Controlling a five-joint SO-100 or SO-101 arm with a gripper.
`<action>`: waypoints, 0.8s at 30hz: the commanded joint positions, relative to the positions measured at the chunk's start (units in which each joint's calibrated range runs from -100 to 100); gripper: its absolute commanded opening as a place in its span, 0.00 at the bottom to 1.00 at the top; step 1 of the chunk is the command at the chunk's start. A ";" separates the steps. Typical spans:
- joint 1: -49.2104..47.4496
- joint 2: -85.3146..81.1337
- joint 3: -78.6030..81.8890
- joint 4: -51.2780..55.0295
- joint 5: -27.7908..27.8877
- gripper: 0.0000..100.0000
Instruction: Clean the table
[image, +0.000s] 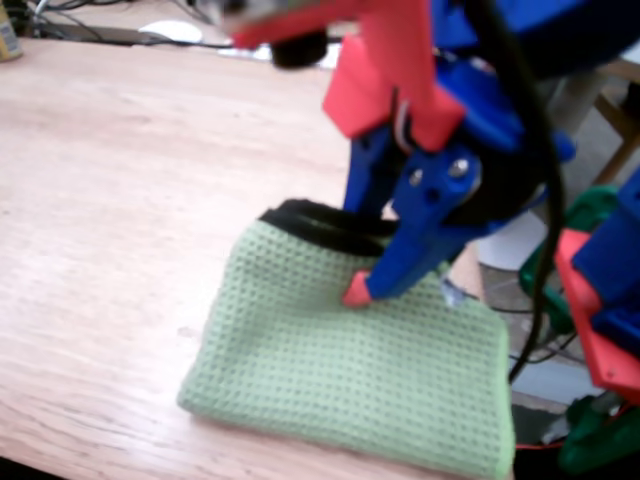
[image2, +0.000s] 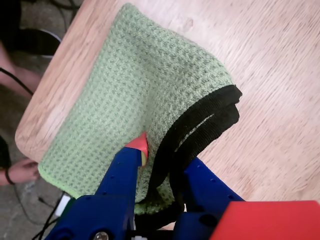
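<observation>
With the gripper (image2: 159, 165) clamped on the folded green waffle-weave cloth (image2: 135, 95): press flat, sweep slowly across the wooden table (image: 120, 200), away from its rounded corner.

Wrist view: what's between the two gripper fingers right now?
A raised fold of the green waffle cloth with its black edging sits in the gripper, between its fingers, seemingly pinched, above the wooden table; clearest in the wrist view.

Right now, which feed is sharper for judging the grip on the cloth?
Wrist view: crisp, the weave of the green cloth and the gripper closed on its black-edged fold read clearly. Fixed view: soft, motion-blurred around the arm, washed out at the table top.
</observation>
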 joint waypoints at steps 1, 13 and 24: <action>-2.72 -2.20 3.45 0.53 -0.73 0.01; -1.37 2.26 4.67 0.53 -0.73 0.01; -2.72 7.49 3.35 0.53 -0.10 0.03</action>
